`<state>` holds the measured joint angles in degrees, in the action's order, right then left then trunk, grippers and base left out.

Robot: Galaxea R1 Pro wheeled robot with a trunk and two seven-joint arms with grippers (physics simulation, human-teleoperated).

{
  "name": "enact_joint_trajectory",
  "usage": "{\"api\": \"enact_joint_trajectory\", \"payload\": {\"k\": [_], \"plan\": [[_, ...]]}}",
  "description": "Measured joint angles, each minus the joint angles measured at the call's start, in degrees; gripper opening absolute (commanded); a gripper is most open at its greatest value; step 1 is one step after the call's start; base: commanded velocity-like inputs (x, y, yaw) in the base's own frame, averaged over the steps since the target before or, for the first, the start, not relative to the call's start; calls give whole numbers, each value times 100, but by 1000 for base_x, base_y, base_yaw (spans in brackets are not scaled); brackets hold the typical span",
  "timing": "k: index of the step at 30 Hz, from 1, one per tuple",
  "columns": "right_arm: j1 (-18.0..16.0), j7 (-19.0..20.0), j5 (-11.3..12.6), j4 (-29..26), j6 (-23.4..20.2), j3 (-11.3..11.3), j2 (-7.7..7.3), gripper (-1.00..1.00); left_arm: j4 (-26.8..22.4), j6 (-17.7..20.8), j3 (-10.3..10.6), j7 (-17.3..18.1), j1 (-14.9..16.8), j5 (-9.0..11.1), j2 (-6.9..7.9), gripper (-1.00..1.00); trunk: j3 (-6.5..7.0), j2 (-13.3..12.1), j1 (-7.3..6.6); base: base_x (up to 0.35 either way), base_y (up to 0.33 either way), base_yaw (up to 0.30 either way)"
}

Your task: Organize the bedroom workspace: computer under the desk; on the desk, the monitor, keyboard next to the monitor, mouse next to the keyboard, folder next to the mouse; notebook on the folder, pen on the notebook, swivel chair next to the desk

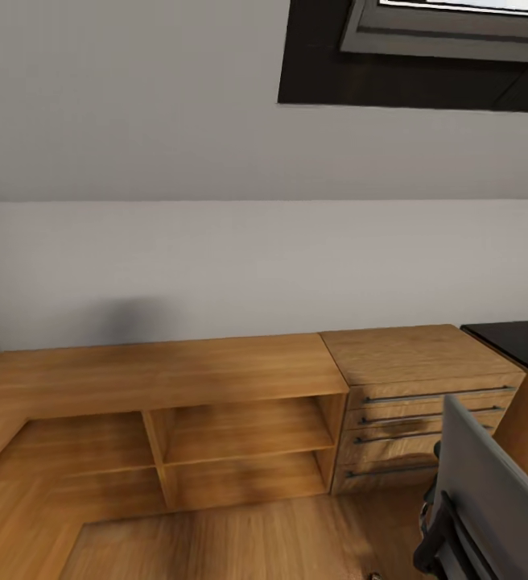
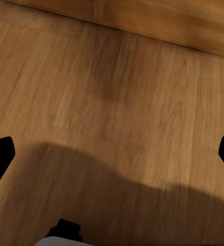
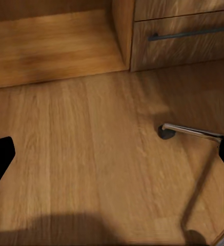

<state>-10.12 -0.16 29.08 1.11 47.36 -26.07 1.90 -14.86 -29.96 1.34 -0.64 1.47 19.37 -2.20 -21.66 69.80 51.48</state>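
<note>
Swivel chair and desk cut off by frame edge.

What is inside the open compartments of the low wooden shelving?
The four open compartments of the low wooden shelving show bare wooden boards, in the head view. The drawer unit beside it is closed, so its contents are hidden. The swivel chair covers its lower right corner.

A wooden floor fills the lower part of the head view. On it, across the middle of the frame, stands a low wooden shelving unit with open compartments, its top bare. Just right of it, touching, is a wooden drawer chest with long metal handles. At the right edge a corner of the black desk shows. At lower right the swivel chair stands on the floor, one chrome leg and caster resting on the boards.
</note>
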Motion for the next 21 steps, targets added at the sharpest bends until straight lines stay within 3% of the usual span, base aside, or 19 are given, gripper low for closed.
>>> {"api": "enact_joint_trajectory", "payload": {"k": [7,21], "plan": [[0,0,-1,0,-1,-2,0,100,-1,-1,0,0,0,1,0,100,0,0,0,0,127,-260],[0,0,-1,0,-2,1,0,100,-1,-2,0,0,0,2,0,100,0,0,0,0,280,-260]]}}
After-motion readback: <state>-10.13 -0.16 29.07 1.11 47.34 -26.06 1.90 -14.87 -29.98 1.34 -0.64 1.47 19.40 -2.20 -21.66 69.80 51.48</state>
